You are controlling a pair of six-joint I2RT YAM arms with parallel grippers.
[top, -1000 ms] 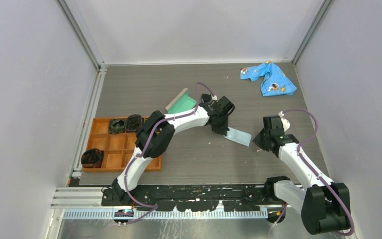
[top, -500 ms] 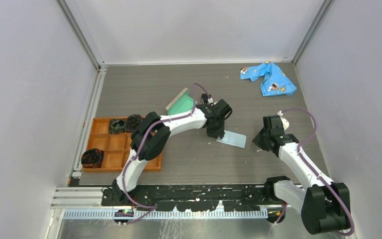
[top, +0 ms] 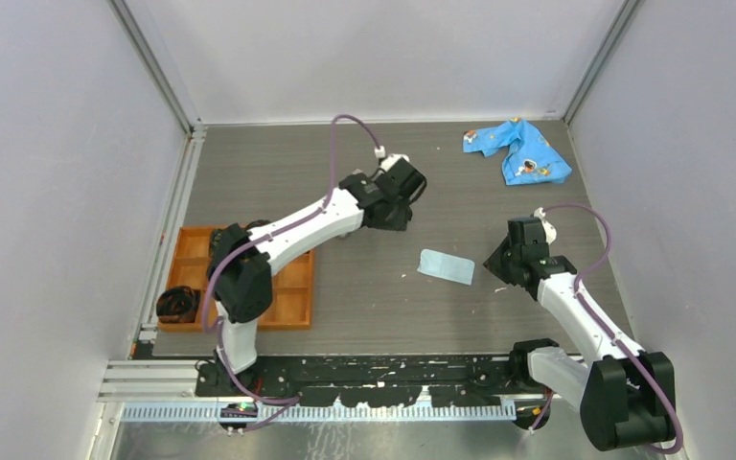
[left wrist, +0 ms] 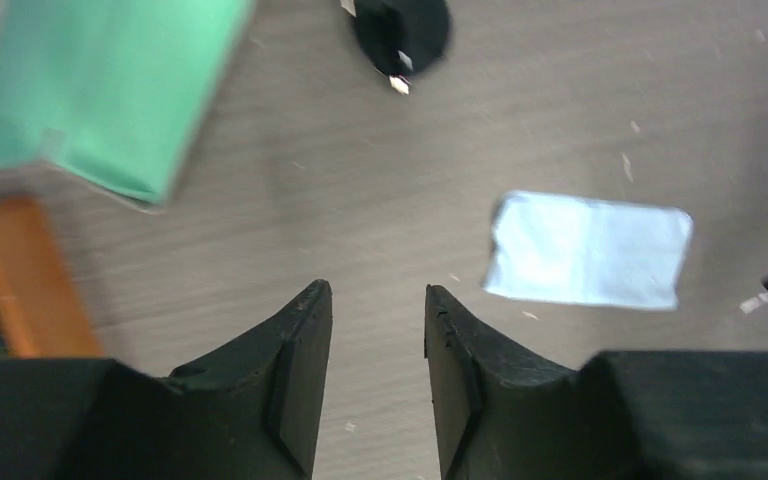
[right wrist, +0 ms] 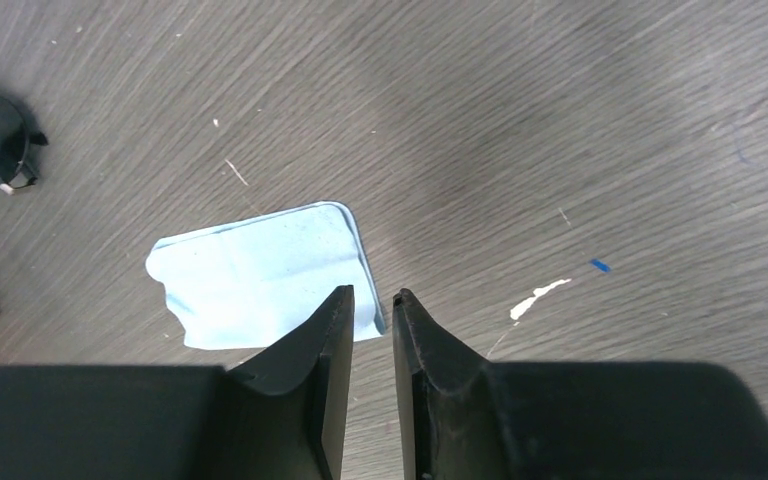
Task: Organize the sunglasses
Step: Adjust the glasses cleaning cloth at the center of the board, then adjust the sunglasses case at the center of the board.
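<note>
Top centre of the left wrist view, sunglasses (left wrist: 401, 33) lie on the tabletop (left wrist: 360, 190), beyond the left pincer (left wrist: 377, 290), jaws parted and empty. Narrowly parted and empty too, right pincer (right wrist: 372, 293) hangs above the edge of the pale-blue cloth (right wrist: 260, 270).

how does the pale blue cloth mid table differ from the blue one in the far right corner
The pale blue cloth is plain and light; the corner cloth is a stronger blue with small prints. The pale blue cloth lies flat as a rectangle; the corner cloth is crumpled and irregular. The corner cloth looks larger. Both lie loose on the grey table.
</note>
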